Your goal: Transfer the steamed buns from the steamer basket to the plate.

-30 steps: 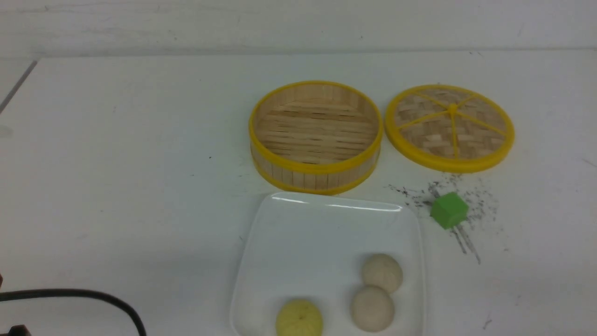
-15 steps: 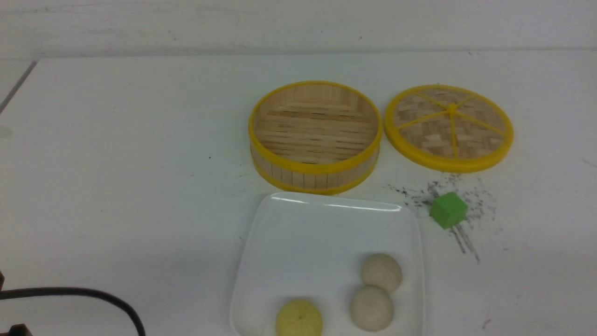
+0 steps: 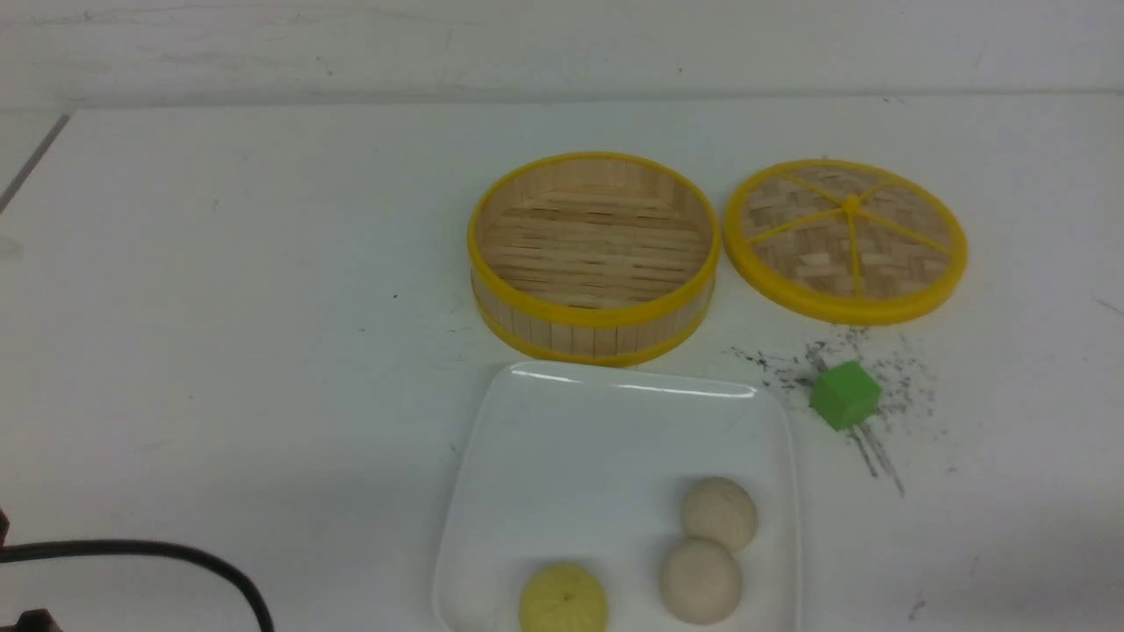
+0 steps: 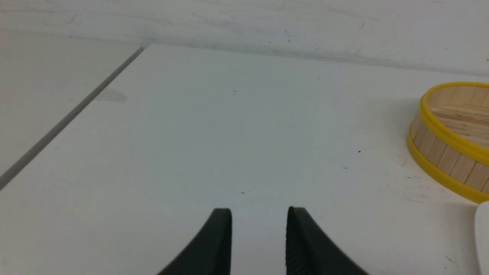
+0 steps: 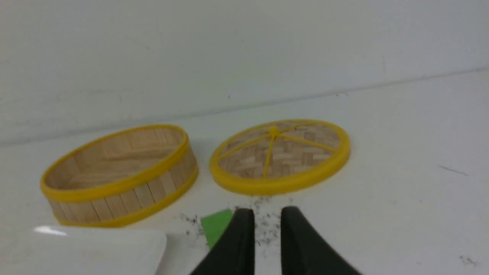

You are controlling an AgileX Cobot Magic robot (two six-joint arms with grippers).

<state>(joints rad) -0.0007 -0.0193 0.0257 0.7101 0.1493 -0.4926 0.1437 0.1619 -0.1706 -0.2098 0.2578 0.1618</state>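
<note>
The steamer basket (image 3: 594, 254) stands empty at the table's middle; it also shows in the left wrist view (image 4: 454, 133) and the right wrist view (image 5: 120, 173). The white plate (image 3: 571, 430) lies in front of it. On the plate sit two cream-white buns (image 3: 719, 513) (image 3: 700, 579) and one yellow-green bun (image 3: 563, 599). Neither gripper shows in the front view. My left gripper (image 4: 259, 214) is open and empty over bare table, left of the basket. My right gripper (image 5: 267, 214) is open with a narrow gap, empty, above the table well short of the green cube.
The flat woven lid (image 3: 846, 238) with yellow spokes lies right of the basket. A green cube (image 3: 845, 395) sits on dark scuff marks right of the plate; it also shows in the right wrist view (image 5: 214, 226). A black cable (image 3: 176, 562) curves at the front left.
</note>
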